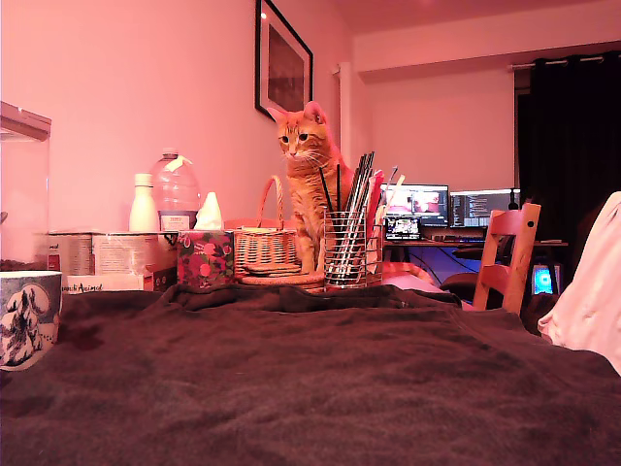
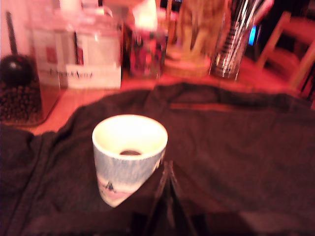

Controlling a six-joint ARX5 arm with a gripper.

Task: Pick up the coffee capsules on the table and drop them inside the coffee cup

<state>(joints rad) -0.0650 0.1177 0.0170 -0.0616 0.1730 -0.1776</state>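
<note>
A table [image 1: 320,388] draped in dark brown fuzzy cloth fills the lower part of the exterior view, under pinkish room light. At the exterior view's left edge stands the coffee cup [image 1: 27,318], a white ceramic mug with a dark inked illustration, resting upright on the cloth and partly cut off by the frame.

In the wrist view the same cup [image 2: 129,156] sits upright on the cloth. A small dark round shape lies at the bottom inside it, which looks like the coffee capsule [image 2: 130,152], though the picture is too blurred to be sure. The gripper [image 2: 167,169] appears as dark fingers rising from the lower edge just beside the cup, their tips drawn together to a point with nothing seen between them. The arm does not appear in the exterior view.

Along the far edge of the table, an orange tabby cat [image 1: 309,175] sits beside a wire mesh pen holder [image 1: 347,249] full of pens. On the exterior view's left of the cat are a small wicker basket [image 1: 266,245], a floral pink-and-dark box [image 1: 205,259], a clear plastic bottle [image 1: 177,194] and a white bottle [image 1: 143,204]. A framed picture [image 1: 282,63] hangs on the wall above. Farther back on the exterior view's right stand a wooden chair [image 1: 506,254] and lit computer monitors [image 1: 446,206].
</note>
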